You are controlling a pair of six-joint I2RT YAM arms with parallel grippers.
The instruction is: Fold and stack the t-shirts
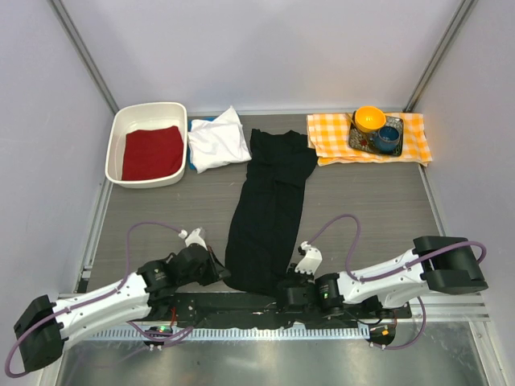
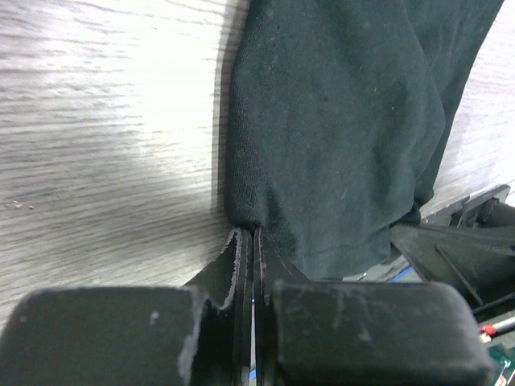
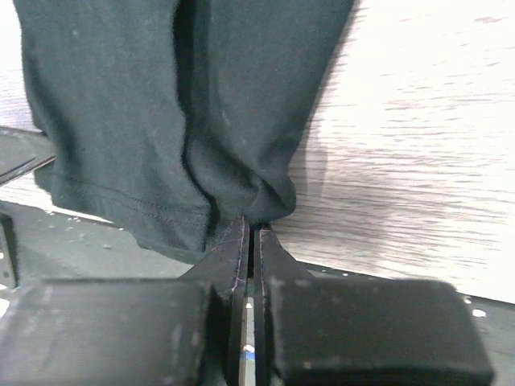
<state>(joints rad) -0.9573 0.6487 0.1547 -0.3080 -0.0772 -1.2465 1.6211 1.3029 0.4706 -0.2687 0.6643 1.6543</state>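
Note:
The black t-shirt [image 1: 269, 209] lies in a long narrow strip down the middle of the table, from the back to the near edge. My left gripper [image 1: 220, 273] is shut on its near left corner, seen in the left wrist view [image 2: 251, 227] with black cloth [image 2: 338, 137] bunched at the tips. My right gripper [image 1: 283, 288] is shut on its near right corner, seen in the right wrist view [image 3: 252, 225] under the cloth [image 3: 161, 104]. A folded white t-shirt [image 1: 217, 139] lies at the back left, with a bit of blue cloth [image 1: 201, 121] showing beneath it.
A white tub [image 1: 147, 145] holding red cloth [image 1: 152, 152] stands at the back left. An orange-and-white checked cloth [image 1: 330, 138] at the back right carries a tray [image 1: 364, 145] with an orange bowl [image 1: 369, 119] and a blue cup [image 1: 388, 138]. The table's metal rail [image 1: 265, 322] runs along the near edge.

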